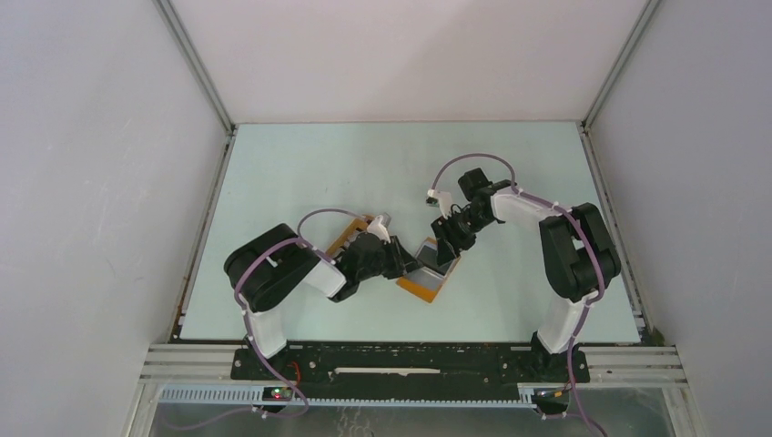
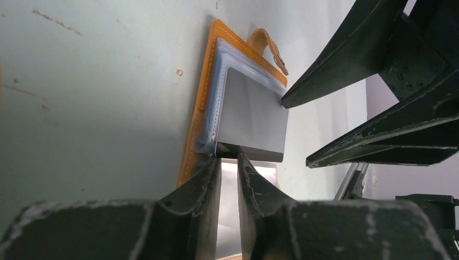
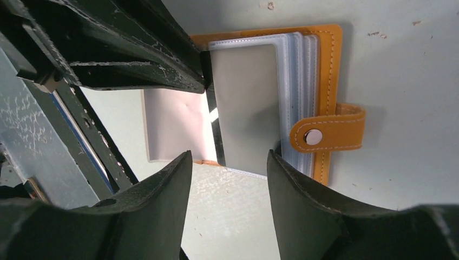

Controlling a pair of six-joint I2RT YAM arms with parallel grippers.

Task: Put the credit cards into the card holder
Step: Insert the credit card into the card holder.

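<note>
The orange card holder [image 1: 426, 286] lies open on the table between both grippers, its clear sleeves fanned out [image 3: 303, 59] and its snap tab [image 3: 325, 135] sticking out to one side. One pale grey credit card [image 2: 254, 114] [image 3: 243, 103] sits in the top sleeve. My left gripper [image 2: 228, 157] [image 1: 407, 264] has its tips against that card's near edge, jaws only a narrow gap apart with that edge showing between them. My right gripper [image 3: 227, 154] [image 1: 446, 250] is part open with one fingertip at the card, empty. No other credit card is in view.
An orange-rimmed tray [image 1: 350, 235] lies just behind the left wrist. A pale leaf [image 3: 173, 124] of the holder is folded over to the other side. Grey walls close in the table on three sides, and a metal rail [image 1: 410, 355] runs along the near edge.
</note>
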